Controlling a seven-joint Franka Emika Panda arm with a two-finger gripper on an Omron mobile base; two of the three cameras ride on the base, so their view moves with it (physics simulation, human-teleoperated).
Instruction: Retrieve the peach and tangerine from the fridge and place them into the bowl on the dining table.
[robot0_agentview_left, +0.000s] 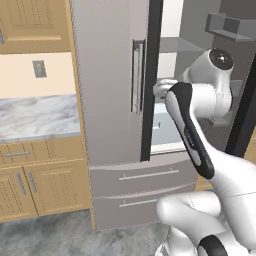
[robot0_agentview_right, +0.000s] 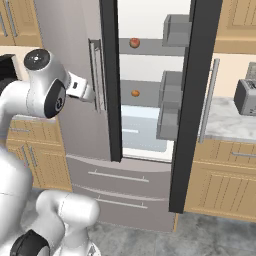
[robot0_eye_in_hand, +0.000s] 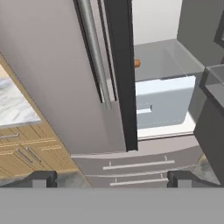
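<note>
Two fruits to fetch, neither in hand. Nearest, the gripper (robot0_agentview_right: 89, 93), spread wide and empty, just in front of the shut left door of the fridge (robot0_agentview_right: 75, 135) and close by its bar handle (robot0_agentview_right: 98, 75). Fingertips (robot0_eye_in_hand: 41, 177) far apart at the foot of the hand view, nothing between them.

Beyond the dark door edge, through the open right half: the pale blue drawer (robot0_agentview_right: 142, 131) low down, then the grey shelf above it carrying the tangerine (robot0_agentview_right: 135, 93), further back and off to the gripper's right at about its own height. One shelf higher, the peach (robot0_agentview_right: 134, 43), almost directly over the tangerine.

Both round, so no long axis to line up with. Judged the deciding matter: a shift to the right, clear of the door edge, before any reach inward.

From the right base view, both fruits in full, well apart from the gripper. From the hand view, the tangerine (robot0_eye_in_hand: 137, 63) half tucked behind the door edge, above the drawer. From the left base view, the arm across the opening, the gripper (robot0_agentview_left: 157, 90) beside the handle, the drawer front behind it.

Task judged barely begun.
</note>
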